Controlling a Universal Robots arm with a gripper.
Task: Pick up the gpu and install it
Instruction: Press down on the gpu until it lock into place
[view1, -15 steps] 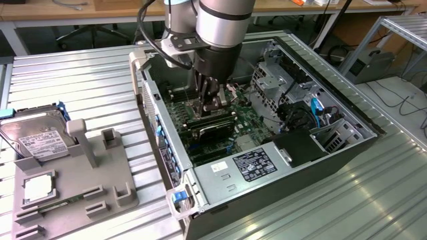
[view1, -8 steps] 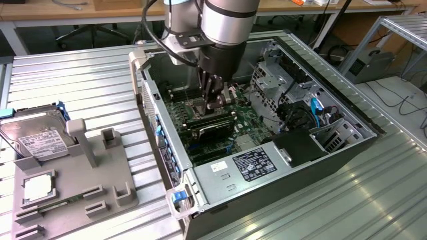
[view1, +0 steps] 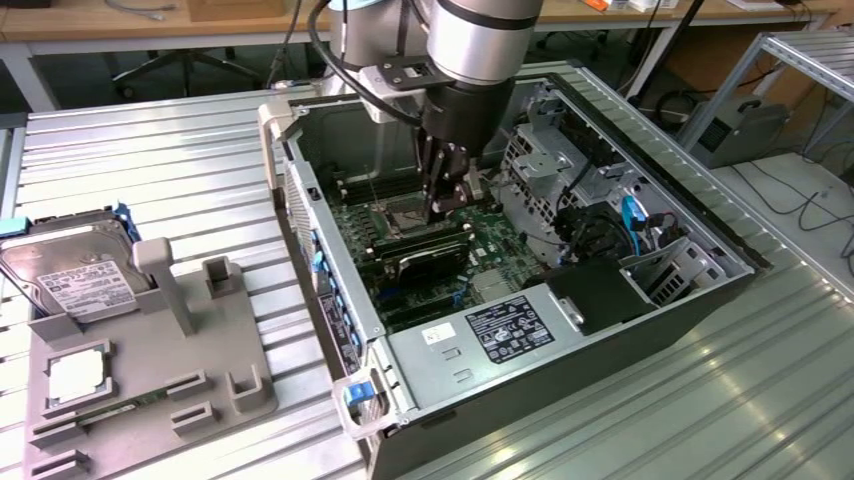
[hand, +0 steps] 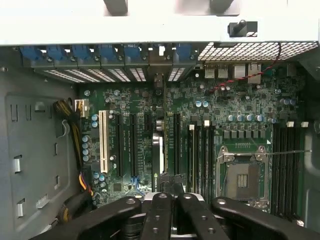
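The gpu (view1: 430, 258) was a thin, flat card with a black face. It stood up on its long edge, straight and not tipped, down inside the open computer case (view1: 667, 215). Its bottom edge sat on the green board (view1: 505, 240) near the middle of the case. In the wrist view the gpu (hand: 158, 145) was seen from its thin edge, so it looked like a narrow strip. It ran side by side with the long black slots (hand: 176, 145). One end pointed to the wall with the blue clips (hand: 82, 52).
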